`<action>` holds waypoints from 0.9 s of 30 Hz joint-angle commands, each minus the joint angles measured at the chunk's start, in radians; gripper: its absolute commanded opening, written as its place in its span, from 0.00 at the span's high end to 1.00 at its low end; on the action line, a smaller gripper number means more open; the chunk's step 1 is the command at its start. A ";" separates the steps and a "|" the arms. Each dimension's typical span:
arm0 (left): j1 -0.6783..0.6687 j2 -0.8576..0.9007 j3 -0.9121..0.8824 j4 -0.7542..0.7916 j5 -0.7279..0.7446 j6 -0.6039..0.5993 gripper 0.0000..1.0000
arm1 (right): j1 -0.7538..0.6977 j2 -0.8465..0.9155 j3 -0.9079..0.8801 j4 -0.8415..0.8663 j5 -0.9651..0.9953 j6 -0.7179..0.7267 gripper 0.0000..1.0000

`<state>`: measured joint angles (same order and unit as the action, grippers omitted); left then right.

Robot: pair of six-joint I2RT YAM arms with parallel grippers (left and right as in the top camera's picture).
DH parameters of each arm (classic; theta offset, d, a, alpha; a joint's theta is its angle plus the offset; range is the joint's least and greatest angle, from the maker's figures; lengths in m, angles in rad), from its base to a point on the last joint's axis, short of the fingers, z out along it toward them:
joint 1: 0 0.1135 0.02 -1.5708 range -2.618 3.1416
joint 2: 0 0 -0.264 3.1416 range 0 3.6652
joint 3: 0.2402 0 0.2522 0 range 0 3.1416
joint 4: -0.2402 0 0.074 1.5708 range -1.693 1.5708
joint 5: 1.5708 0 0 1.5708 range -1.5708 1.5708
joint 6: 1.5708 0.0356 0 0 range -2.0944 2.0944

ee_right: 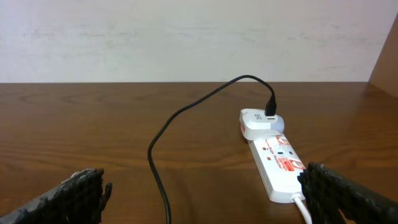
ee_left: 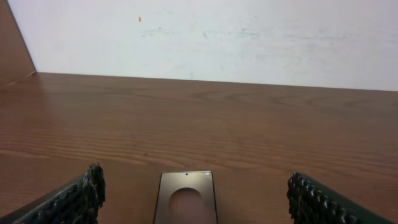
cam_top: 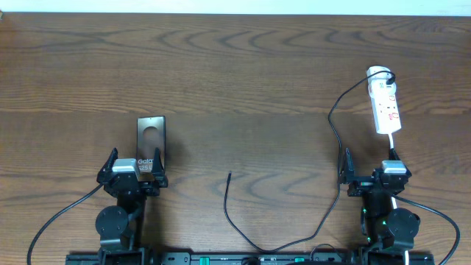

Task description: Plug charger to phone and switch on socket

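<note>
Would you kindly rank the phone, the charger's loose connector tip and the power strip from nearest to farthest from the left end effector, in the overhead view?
1. Phone, right at the left end effector.
2. Charger connector tip, mid-table.
3. Power strip, far right.

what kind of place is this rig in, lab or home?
Likely a lab or test bench: a wooden table against a plain white wall, two robot arms at its near edge, with a phone, power strip and charger cable laid out.
</note>
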<state>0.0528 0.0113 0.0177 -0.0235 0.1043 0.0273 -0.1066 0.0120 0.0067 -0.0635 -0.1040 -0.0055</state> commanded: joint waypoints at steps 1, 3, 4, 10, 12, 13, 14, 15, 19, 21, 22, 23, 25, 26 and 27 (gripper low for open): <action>0.006 -0.005 -0.013 -0.040 0.007 0.010 0.07 | 0.005 -0.007 -0.001 -0.005 0.000 -0.011 0.01; 0.006 -0.005 -0.013 -0.040 0.007 0.010 0.07 | 0.005 -0.007 -0.001 -0.005 0.000 -0.011 0.01; 0.006 -0.005 -0.013 -0.040 0.006 0.010 0.07 | 0.005 -0.007 -0.001 -0.005 0.001 -0.011 0.01; 0.006 0.003 -0.004 -0.045 0.006 0.010 0.07 | 0.005 -0.007 -0.001 -0.005 0.000 -0.011 0.01; 0.006 0.023 0.009 -0.050 0.006 0.010 0.07 | 0.005 -0.007 -0.001 -0.005 0.000 -0.011 0.01; 0.006 0.040 0.021 -0.051 0.004 0.010 0.07 | 0.005 -0.007 -0.001 -0.005 0.000 -0.011 0.01; 0.006 0.055 0.030 -0.051 -0.003 0.010 0.07 | 0.005 -0.007 -0.001 -0.005 0.000 -0.011 0.01; 0.006 0.080 0.045 -0.051 -0.013 0.010 0.07 | 0.005 -0.007 -0.001 -0.005 0.000 -0.011 0.01; 0.006 0.190 0.129 -0.051 -0.039 0.011 0.07 | 0.005 -0.007 -0.001 -0.005 0.000 -0.011 0.01; 0.006 0.250 0.180 -0.051 -0.039 0.014 0.07 | 0.005 -0.007 -0.001 -0.005 0.000 -0.011 0.01; 0.006 0.285 0.211 -0.051 -0.039 0.014 0.07 | 0.005 -0.007 -0.001 -0.005 0.000 -0.011 0.01; 0.006 0.321 0.243 -0.051 -0.039 0.014 0.07 | 0.005 -0.007 -0.001 -0.005 0.000 -0.011 0.01; 0.006 0.406 0.318 -0.053 -0.038 0.014 0.07 | 0.005 -0.007 -0.001 -0.005 0.000 -0.011 0.01; 0.006 0.448 0.356 -0.060 -0.038 0.014 0.07 | 0.005 -0.007 -0.001 -0.005 0.000 -0.011 0.01; 0.006 0.491 0.396 -0.074 -0.038 0.014 0.07 | 0.005 -0.007 -0.001 -0.005 0.001 -0.011 0.01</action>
<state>0.0528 0.4168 0.3145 -0.0841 0.0761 0.0277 -0.1066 0.0120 0.0067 -0.0635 -0.1040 -0.0055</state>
